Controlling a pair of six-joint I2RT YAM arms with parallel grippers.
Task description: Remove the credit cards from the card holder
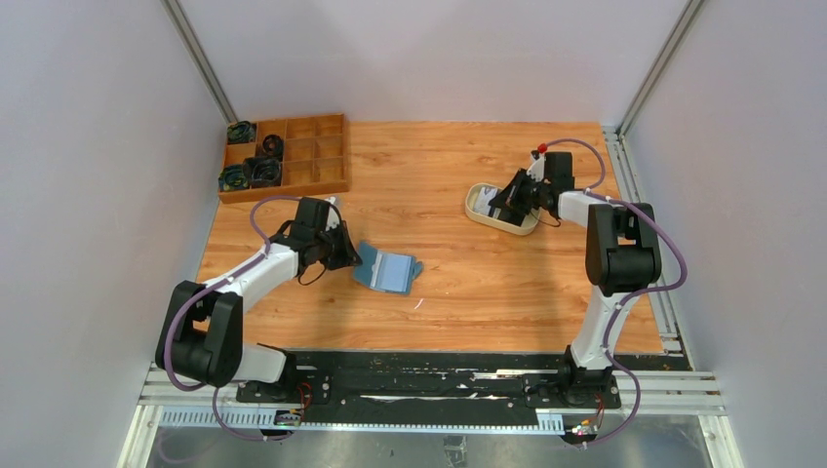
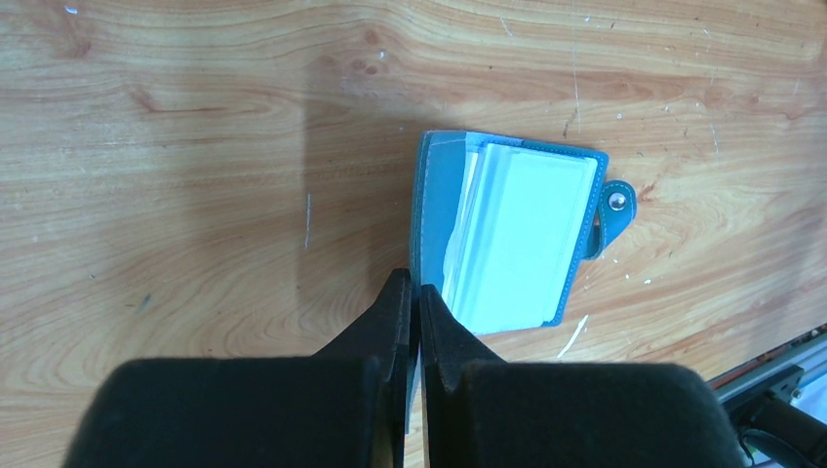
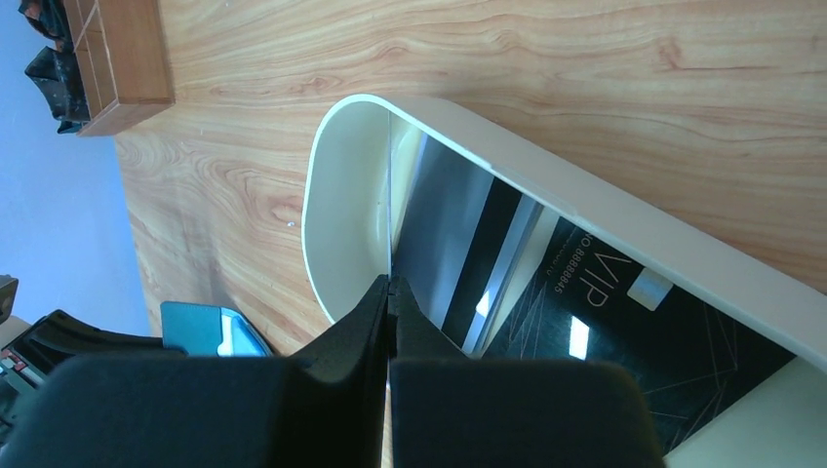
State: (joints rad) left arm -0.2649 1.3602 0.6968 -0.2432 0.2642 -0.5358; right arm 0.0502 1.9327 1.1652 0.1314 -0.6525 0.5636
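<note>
Two grippers, both closed on something thin.

Left gripper [image 2: 414, 292]: jaws pinched narrow on the near edge of the card holder [image 2: 507, 234], clamping its teal cover. The holder lies on the table [image 2: 195, 146], left of centre, spread open with its pale inner slots up and its snap strap [image 2: 614, 203] loose at the far side.

Right gripper [image 3: 390, 285]: jaws pressed together over the cream tray [image 3: 336, 195], right of centre and well apart from the holder. They appear to grip a thin card [image 3: 390, 195], seen edge-on as a fine line rising from the fingertips. A grey, dark-striped face beside that line is another card, lying in the tray.

Tray contents: a black VIP card [image 3: 605, 331] and at least one grey card with a dark stripe beside it.

Other stock: a wooden compartment box [image 1: 322, 156] at the far left corner, with dark items in several cells — no part in the task.

Progress, as judged: at least two cards are out and in the tray, and another seems to be held just above them, about to be let go. Whether the holder's pale slots hold more cards cannot be told — the white panel could be lining or card faces. The left grip looks set to steady the holder for any further pulls.
</note>
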